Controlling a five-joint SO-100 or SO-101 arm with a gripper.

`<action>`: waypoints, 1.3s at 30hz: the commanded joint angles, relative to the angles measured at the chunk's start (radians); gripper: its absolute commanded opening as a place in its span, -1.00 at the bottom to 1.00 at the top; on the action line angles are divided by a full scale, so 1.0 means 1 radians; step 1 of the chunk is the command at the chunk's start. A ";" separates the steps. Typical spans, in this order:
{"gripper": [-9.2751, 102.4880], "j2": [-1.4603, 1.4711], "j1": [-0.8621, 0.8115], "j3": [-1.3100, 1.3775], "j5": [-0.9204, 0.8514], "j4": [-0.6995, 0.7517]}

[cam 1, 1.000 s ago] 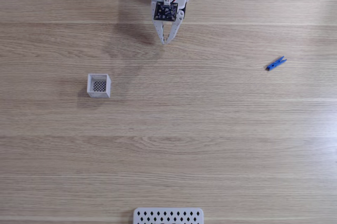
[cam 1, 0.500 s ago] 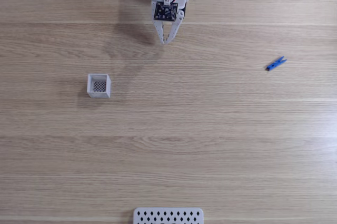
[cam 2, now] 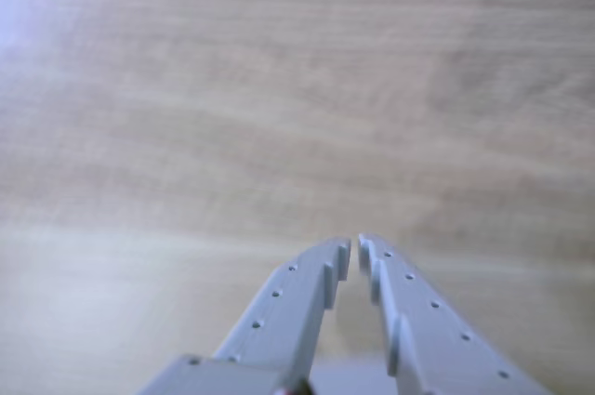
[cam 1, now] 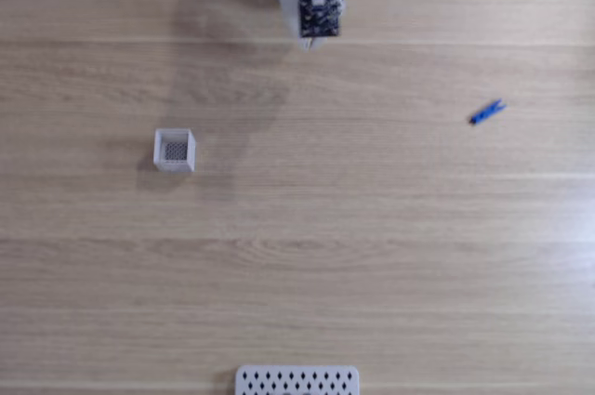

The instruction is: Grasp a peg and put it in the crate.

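One peg [cam 1: 486, 112] on the tabletop [cam 1: 372, 256], bright blue, lying tilted toward the right edge in the fixed view, well apart from the gripper [cam 2: 354, 244] up at the middle of the top edge. Jaws nearly together in the other view, tips almost touching, nothing between them, just blurred wood beneath. One crate [cam 1: 174, 151], white and square, sits toward the left edge, far across from the peg. One white perforated panel [cam 1: 297, 381] pokes in at the bottom edge.
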State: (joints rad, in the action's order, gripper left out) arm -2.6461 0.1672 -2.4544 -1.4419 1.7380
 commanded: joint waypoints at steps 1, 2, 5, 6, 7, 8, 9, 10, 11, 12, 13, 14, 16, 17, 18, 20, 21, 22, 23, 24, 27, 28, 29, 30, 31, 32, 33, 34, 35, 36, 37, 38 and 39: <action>-0.85 0.411 0.156 0.534 0.207 0.092; -0.85 0.500 0.186 0.621 0.321 0.086; -0.85 0.738 0.278 0.881 0.736 0.069; -0.85 0.804 0.316 0.960 0.888 0.060; -0.85 0.861 0.360 1.031 1.029 0.060; -0.85 0.910 0.407 1.085 1.149 0.060; -0.85 0.957 0.453 1.132 1.272 0.058; -0.85 1.000 0.500 1.163 1.382 0.058; -0.85 1.039 0.551 1.181 1.470 0.055; -0.85 1.074 0.597 1.192 1.540 0.040; -0.85 1.104 0.634 1.192 1.586 0.017; -0.85 1.131 0.669 1.183 1.608 -0.015; -0.85 1.167 0.713 1.143 1.600 -0.098; -0.85 1.175 0.730 1.111 1.591 -0.146; -0.85 1.175 0.741 1.072 1.582 -0.193; -0.85 1.173 0.750 1.005 1.563 -0.291; -0.85 1.172 0.749 0.974 1.552 -0.339; -0.85 1.170 0.744 0.946 1.540 -0.387; -0.85 1.172 0.742 0.925 1.526 -0.437; -0.85 1.177 0.741 0.911 1.508 -0.483; -0.85 1.184 0.747 0.876 1.453 -0.583; -0.85 1.187 0.750 0.867 1.440 -0.606; -0.85 1.197 0.752 0.861 1.436 -0.618; -0.85 1.210 0.752 0.862 1.430 -0.624; -0.85 1.226 0.752 0.864 1.428 -0.630; -0.85 1.238 0.750 0.868 1.428 -0.637; -0.85 1.252 0.747 0.876 1.424 -0.638; -0.85 1.264 0.746 0.888 1.417 -0.638; -0.85 1.278 0.744 0.904 1.416 -0.638; -0.85 1.295 0.742 0.922 1.416 -0.637; -0.83 1.313 0.742 0.946 1.416 -0.627; -0.82 1.331 0.741 0.971 1.414 -0.621; -0.79 1.347 0.741 0.989 1.414 -0.620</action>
State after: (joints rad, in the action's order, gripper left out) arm -1.2839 0.9127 -1.5923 -0.0184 1.1183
